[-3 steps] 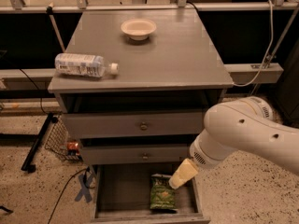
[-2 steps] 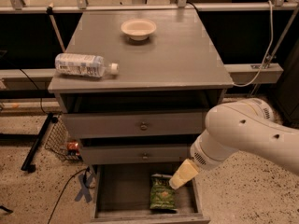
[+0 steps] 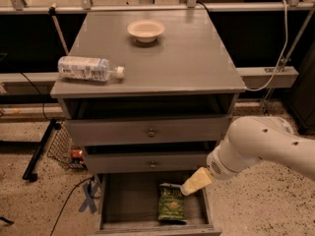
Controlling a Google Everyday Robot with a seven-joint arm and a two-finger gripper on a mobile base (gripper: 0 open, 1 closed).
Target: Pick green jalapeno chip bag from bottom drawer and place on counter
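One chip bag (image 3: pixel 171 205), hand (image 3: pixel 192 184) beside it

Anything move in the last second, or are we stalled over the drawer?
Only the arm moved, dropping slightly. The end effector is over the open bottom drawer, beside the top right corner of the green jalapeno chip bag, which lies in the drawer. The plastic bottle and bowl rest on the counter as before.
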